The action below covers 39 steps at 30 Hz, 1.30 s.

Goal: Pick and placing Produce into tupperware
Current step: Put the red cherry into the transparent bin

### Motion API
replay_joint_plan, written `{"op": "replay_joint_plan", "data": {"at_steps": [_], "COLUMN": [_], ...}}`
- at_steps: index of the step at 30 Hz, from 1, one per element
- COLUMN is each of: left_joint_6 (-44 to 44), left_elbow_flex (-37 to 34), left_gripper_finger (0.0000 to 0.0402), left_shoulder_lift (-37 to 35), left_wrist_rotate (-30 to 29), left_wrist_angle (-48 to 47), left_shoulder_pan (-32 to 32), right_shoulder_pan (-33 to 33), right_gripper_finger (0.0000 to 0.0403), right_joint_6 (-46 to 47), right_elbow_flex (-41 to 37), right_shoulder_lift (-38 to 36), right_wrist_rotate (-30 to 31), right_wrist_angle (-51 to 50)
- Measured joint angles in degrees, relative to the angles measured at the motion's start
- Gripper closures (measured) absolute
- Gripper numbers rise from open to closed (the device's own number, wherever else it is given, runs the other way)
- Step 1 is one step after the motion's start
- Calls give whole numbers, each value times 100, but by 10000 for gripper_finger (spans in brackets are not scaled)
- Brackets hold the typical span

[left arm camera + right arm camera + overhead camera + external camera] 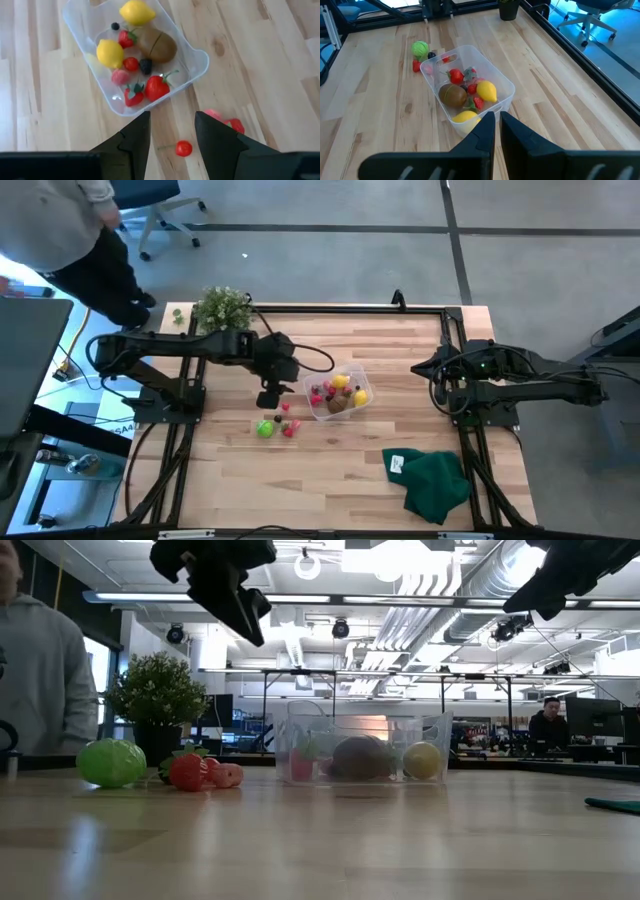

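The clear tupperware (362, 385) stands mid-table and holds two yellow lemons, a brown fruit (159, 46), red strawberries and dark berries. On the wood to its left lie a bright green piece (264, 428), red pieces (289, 427) and a small red cherry (183, 148). My left gripper (172, 117) hangs open above the table just left of the tub, over the loose pieces, with nothing between its fingers. My right gripper (497, 117) is shut and waits raised at the table's right side, pointing toward the tub (506, 85).
A leafy potted plant (222, 307) stands at the far left edge. A dark green cloth (432, 480) lies at the near right. A person (70, 230) stands beyond the table's far left corner. Bare wood lies in front of the tub.
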Motion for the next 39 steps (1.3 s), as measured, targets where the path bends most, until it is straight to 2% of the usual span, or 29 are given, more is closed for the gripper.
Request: {"op": "replay_joint_plan", "data": {"at_steps": [39], "left_joint_6": [-32], "left_elbow_flex": [-87], "left_gripper_finger": [259], "left_shoulder_lift": [-30], "left_wrist_rotate": [110], "left_wrist_angle": [121], "left_shoulder_pan": [0], "right_shoulder_pan": [1], "right_gripper_finger": [384], "right_joint_6": [1], "right_elbow_flex": [0], "right_shoulder_lift": [0], "right_wrist_rotate": [-1], "right_wrist_angle": [-1]}}
